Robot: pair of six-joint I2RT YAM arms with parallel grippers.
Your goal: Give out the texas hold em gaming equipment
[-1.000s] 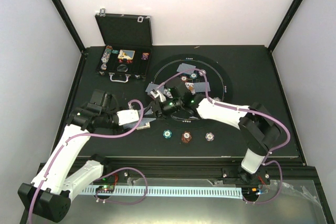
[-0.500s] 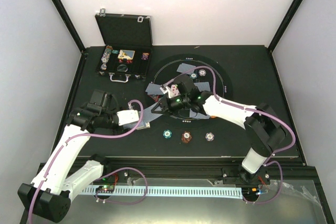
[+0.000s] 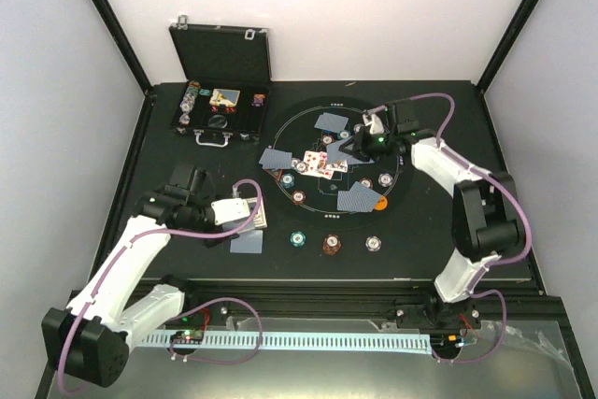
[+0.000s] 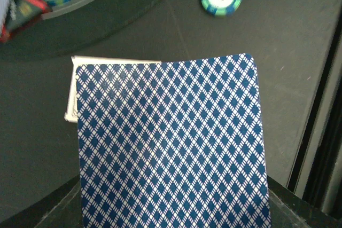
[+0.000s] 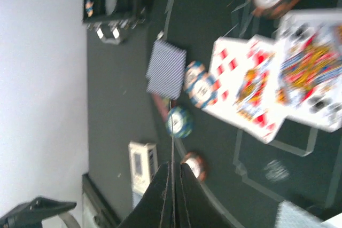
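My left gripper (image 3: 243, 223) holds a blue-backed playing card (image 4: 171, 148) over the white deck (image 4: 72, 97), left of the mat; the card hides its jaws. My right gripper (image 3: 353, 149) is shut on a card seen edge-on (image 5: 172, 132), above the mat's far right part. On the round mat (image 3: 402, 151) lie blue-backed cards (image 3: 329, 121), face-up cards (image 3: 318, 163), several chips and an orange disc (image 3: 381, 203). Teal (image 3: 298, 238), red-brown (image 3: 332, 244) and white (image 3: 374, 244) chips sit in a row in front of the mat.
The black hinged case (image 3: 220, 55) stands open at the back left with chips in it. White walls close the table's left, back and right. The arm bases and a rail (image 3: 308, 338) run along the near edge.
My right gripper has swung from beside the left gripper to the mat's far right, carrying a card. My left gripper has stayed about where it was with a card in it.
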